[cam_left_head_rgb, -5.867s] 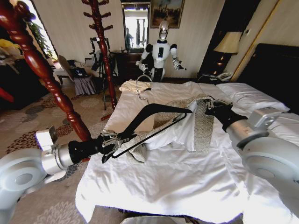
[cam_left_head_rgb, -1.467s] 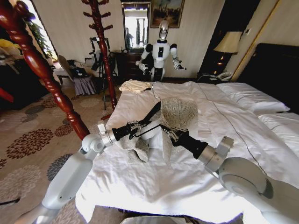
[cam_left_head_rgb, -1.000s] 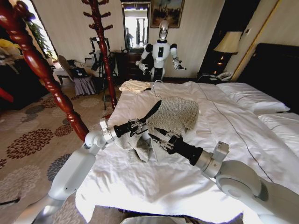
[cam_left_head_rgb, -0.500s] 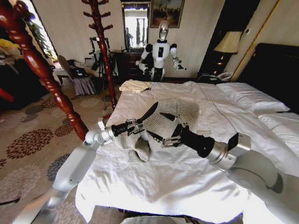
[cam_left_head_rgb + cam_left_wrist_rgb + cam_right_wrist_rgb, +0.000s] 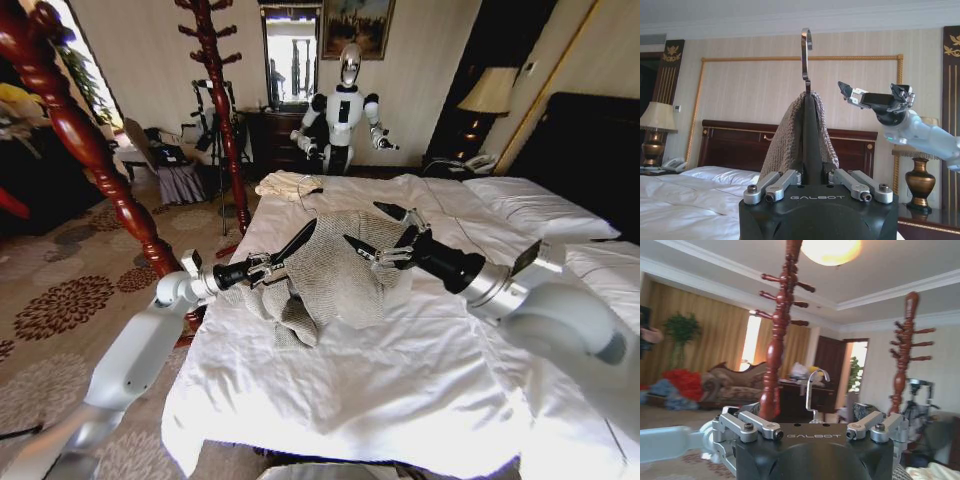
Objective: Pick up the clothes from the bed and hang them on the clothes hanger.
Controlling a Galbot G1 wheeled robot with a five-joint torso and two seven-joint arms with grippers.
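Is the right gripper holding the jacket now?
No: the right gripper hovers open above the jacket, its fingers apart and gripping nothing.

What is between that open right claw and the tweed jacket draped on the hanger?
Nothing visible. The right gripper hangs open just above the jacket, with only air between them. The left gripper holds the hanger that carries it over the bed.

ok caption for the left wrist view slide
Left end effector grips the clothes hanger, jacket draped over it; open right end effector beside.

"GALBOT" on left hand, "GALBOT" on right hand
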